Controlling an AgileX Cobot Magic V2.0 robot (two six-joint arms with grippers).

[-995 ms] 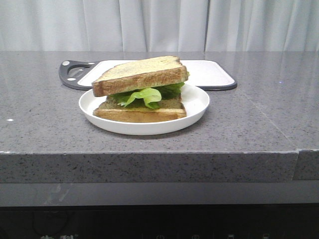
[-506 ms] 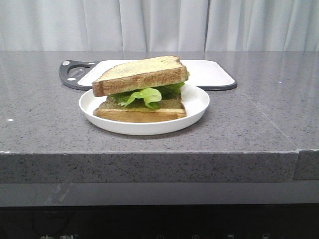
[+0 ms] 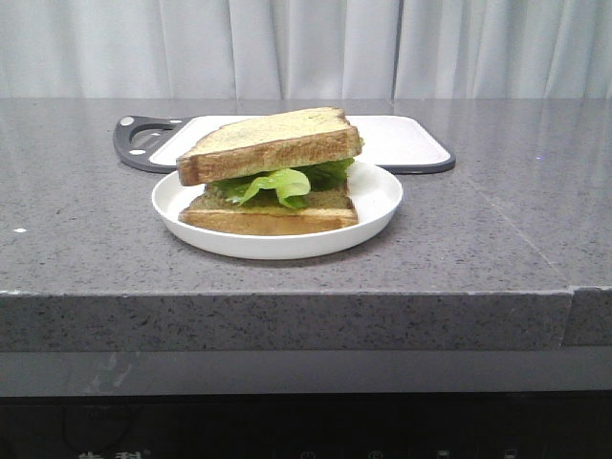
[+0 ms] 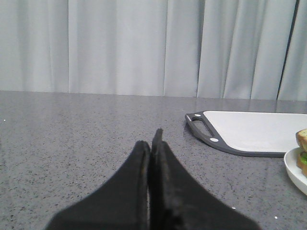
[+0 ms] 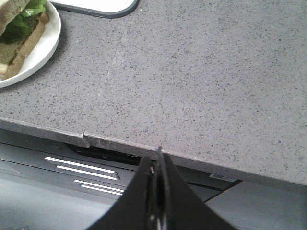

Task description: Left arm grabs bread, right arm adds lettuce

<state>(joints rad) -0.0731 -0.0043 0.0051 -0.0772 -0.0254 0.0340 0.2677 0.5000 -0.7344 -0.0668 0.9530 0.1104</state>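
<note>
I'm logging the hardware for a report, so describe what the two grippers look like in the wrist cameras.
Both are plain black. The left gripper has two broad wedge-shaped fingers that taper to a narrow tip, with a matte, slightly rough surface. The right gripper has the same tapered black wedges, ending in a thin point, with small pale specks along the inner seam. No cables, labels or markings show on either.

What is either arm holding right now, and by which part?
Nothing is held. The left gripper and the right gripper both have their jaws closed empty, away from the bread on the plate.
</note>
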